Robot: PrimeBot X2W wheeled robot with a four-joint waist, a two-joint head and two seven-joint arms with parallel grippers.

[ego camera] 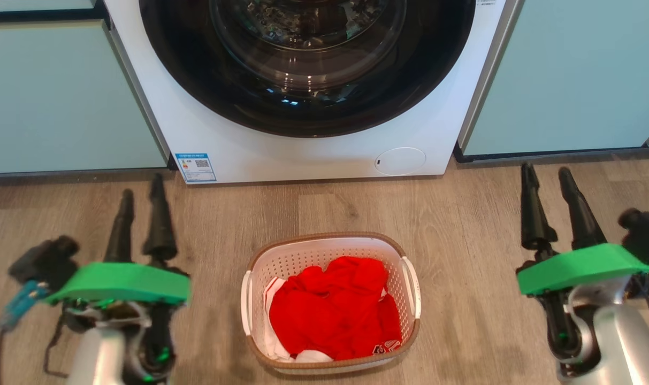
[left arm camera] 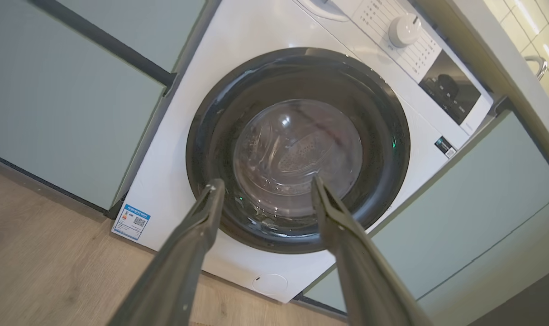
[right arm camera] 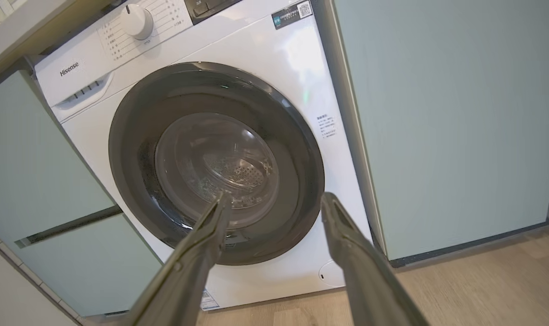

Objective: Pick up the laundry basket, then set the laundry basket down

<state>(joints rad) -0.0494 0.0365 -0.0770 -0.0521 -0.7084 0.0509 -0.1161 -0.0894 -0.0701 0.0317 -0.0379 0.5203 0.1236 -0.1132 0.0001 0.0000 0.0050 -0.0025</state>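
Observation:
The laundry basket (ego camera: pixel 330 300), white with perforated walls, a brown woven-look rim and white side handles, sits on the wooden floor at the bottom middle of the head view. Red clothing (ego camera: pixel 335 310) fills it. My left gripper (ego camera: pixel 140 186) hangs open well to the basket's left, fingers pointing toward the washing machine. My right gripper (ego camera: pixel 546 174) is open far to the basket's right. Neither touches the basket. In the wrist views the left gripper (left arm camera: pixel 265 183) and right gripper (right arm camera: pixel 276 197) both stand open with nothing between the fingers.
A white washing machine (ego camera: pixel 308 155) with a dark round door (ego camera: pixel 303 69) stands just behind the basket. Pale green cabinets (ego camera: pixel 62 96) flank it on both sides. Bare wooden floor (ego camera: pixel 463 214) lies between the basket and each gripper.

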